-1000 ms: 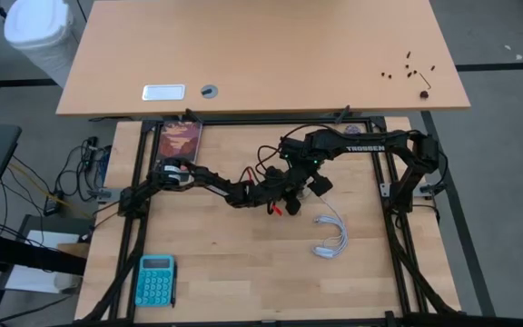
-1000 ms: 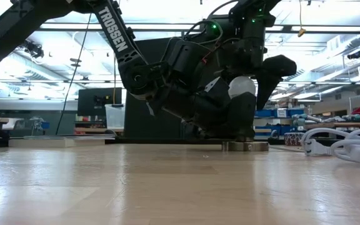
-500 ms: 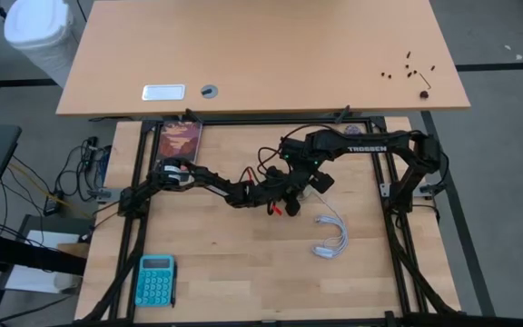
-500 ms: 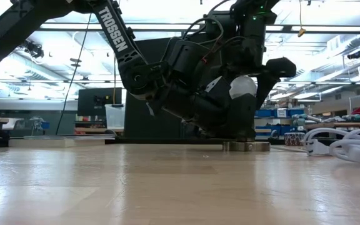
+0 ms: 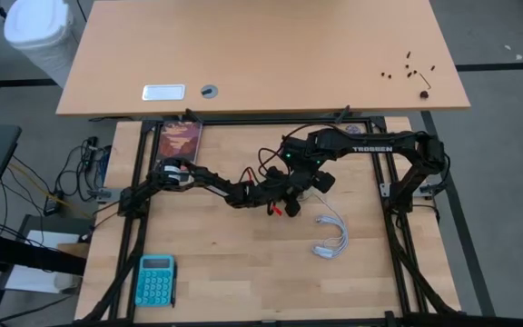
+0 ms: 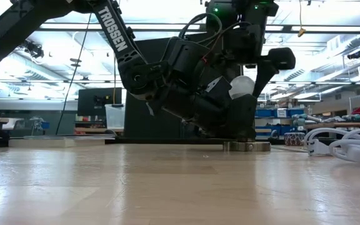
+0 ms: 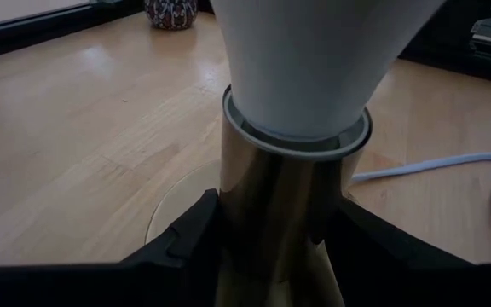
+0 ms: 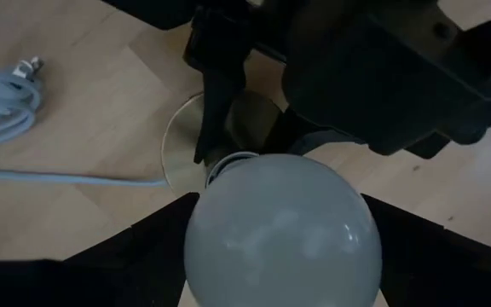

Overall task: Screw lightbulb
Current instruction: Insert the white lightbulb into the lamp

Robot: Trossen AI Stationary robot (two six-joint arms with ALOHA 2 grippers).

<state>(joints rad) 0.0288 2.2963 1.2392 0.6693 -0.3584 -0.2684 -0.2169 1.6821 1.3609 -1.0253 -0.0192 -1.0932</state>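
The white lightbulb (image 8: 284, 230) stands upright in a brass socket (image 7: 271, 205). The socket's round base disc (image 6: 247, 146) lies flat on the table, right of centre. My left gripper (image 7: 275, 247) reaches in low from the table's left and is shut on the socket's stem. My right gripper (image 5: 307, 184) hangs over the bulb, pointing down, with a finger on either side of the frosted dome (image 6: 242, 86). The bulb's screw base is hidden inside the socket's white collar (image 7: 297, 136). My left gripper pinches the brass stem of the socket (image 7: 245, 213) between its two fingers (image 7: 190, 234), below the white collar. It comes in nearly level from the table's left. The socket stands upright on its base disc. My right gripper holds the bulb's dome at its widest part (image 8: 205, 243) between its two fingers (image 8: 143, 247), from above, pointing down. The bulb stands upright in the socket.
A coiled white cable (image 5: 330, 238) lies just right of and nearer than the socket, one strand running to the base disc. A teal calculator (image 5: 155, 279) sits at the near left and a book (image 5: 180, 139) at the far left. A bigger desk stands beyond.
My right gripper has rolled about its own downward axis over the bulb, staying above the socket. My left gripper and the socket have kept still.
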